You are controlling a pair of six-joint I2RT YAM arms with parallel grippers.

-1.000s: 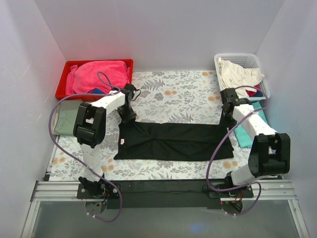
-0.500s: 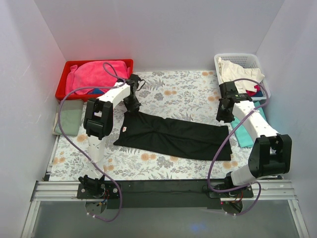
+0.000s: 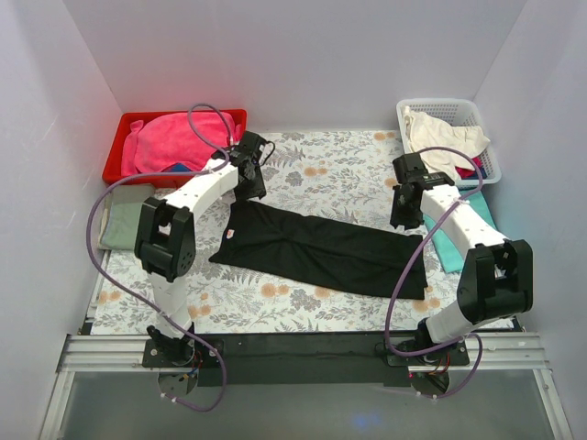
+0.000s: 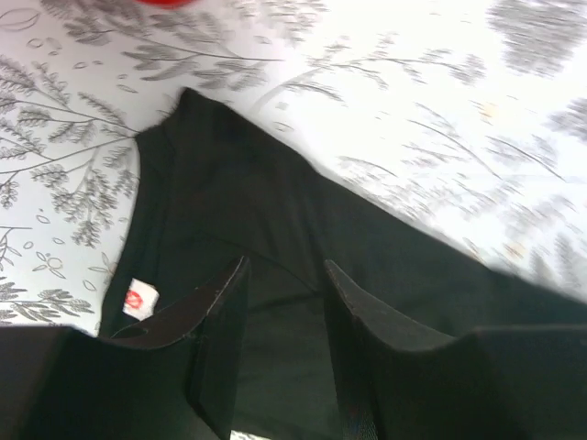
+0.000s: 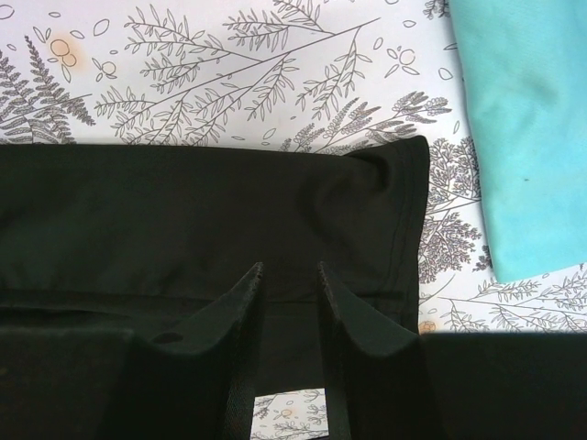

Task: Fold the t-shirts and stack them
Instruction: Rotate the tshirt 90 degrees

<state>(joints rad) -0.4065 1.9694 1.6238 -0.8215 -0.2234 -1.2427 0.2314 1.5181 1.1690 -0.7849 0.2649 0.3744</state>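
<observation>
White, leaf-printed cloth covers the bench point(image 3: 339, 174), on which all items are laid.

The black t-shirt point(image 3: 321, 252) is the largest item. It lies flat at mid-bench as a long narrow band, set slightly on the diagonal, with the collar end at the left and the hem end at the right. The lengthwise folds are judged complete. The crosswise folds are not yet done.

A red bin point(image 3: 183, 114) holding pink cloth is placed at the far left corner. A white basket point(image 3: 440, 104) holding cream garments is placed at the far right corner. Whether these contents are shirts cannot be told.

The teal t-shirt point(image 3: 451, 249) lies folded at the right edge of the bench, just beside the hem end of the black one. No stack has been formed; stacking is left to do.

The left end effector point(image 4: 284, 270) is held above the collar end, fingers moderately parted, nothing gripped. The right end effector point(image 5: 288, 270) is held above the hem end, fingers narrowly parted, nothing seen between them.

A small white label point(image 4: 138, 298) is visible at the collar.
</observation>
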